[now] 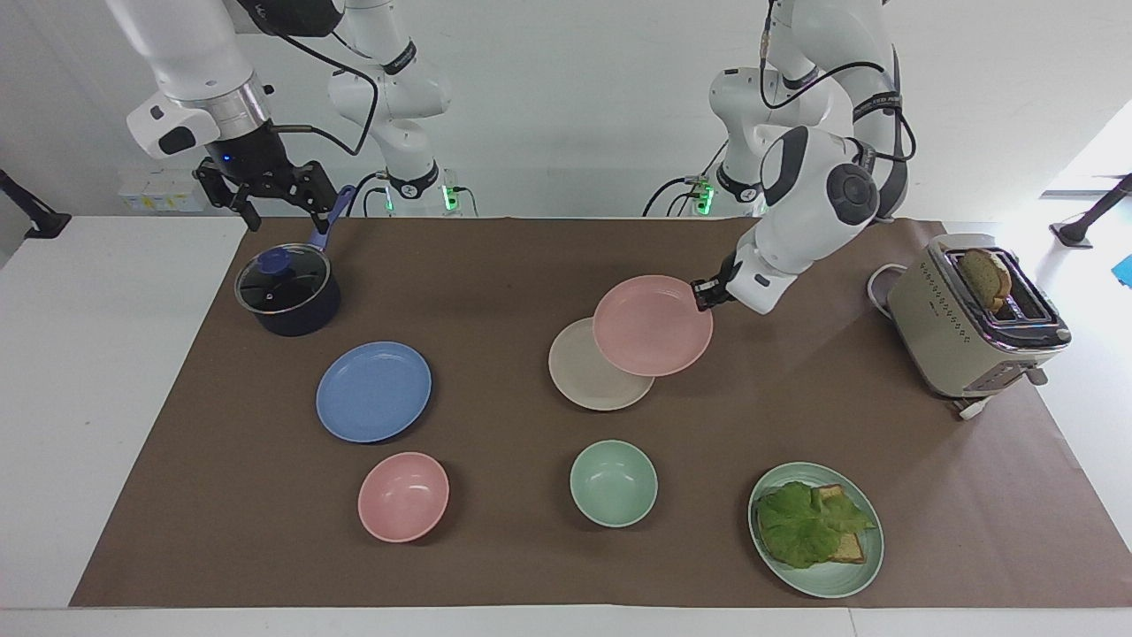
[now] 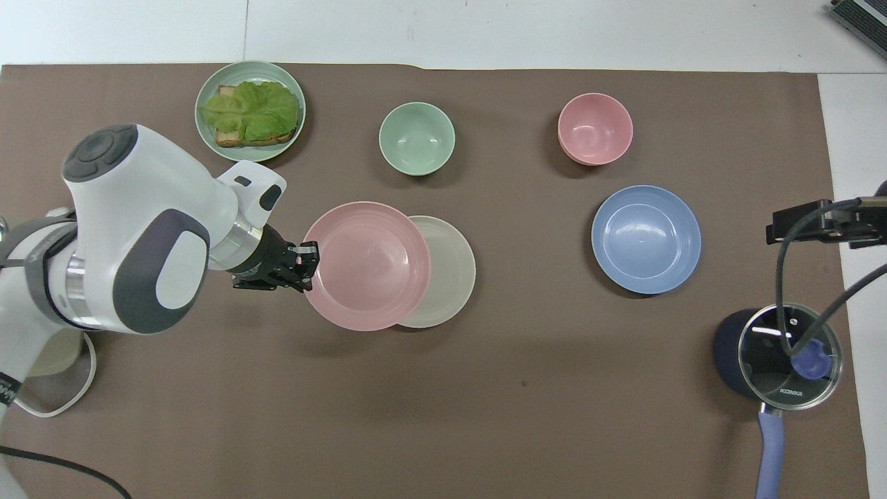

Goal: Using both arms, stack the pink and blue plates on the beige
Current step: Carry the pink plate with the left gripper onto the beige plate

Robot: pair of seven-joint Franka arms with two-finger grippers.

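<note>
My left gripper [image 1: 701,295] [image 2: 308,258] is shut on the rim of the pale pink plate [image 1: 653,326] [image 2: 367,265]. It holds the plate up in the air, partly over the beige plate [image 1: 584,380] [image 2: 452,270]. The beige plate lies mid-table, and its side toward the left arm's end is covered. The blue plate [image 1: 373,391] [image 2: 646,239] lies flat toward the right arm's end. My right gripper [image 1: 283,208] [image 2: 797,229] waits open and empty over the mat's edge by the pot.
A dark pot with a glass lid [image 1: 287,292] [image 2: 783,353] stands under the right gripper. A pink bowl [image 1: 403,495], a mint bowl [image 1: 613,483] and a mint plate [image 1: 871,566] of toast and lettuce line the edge farthest from the robots. A toaster [image 1: 973,318] stands at the left arm's end.
</note>
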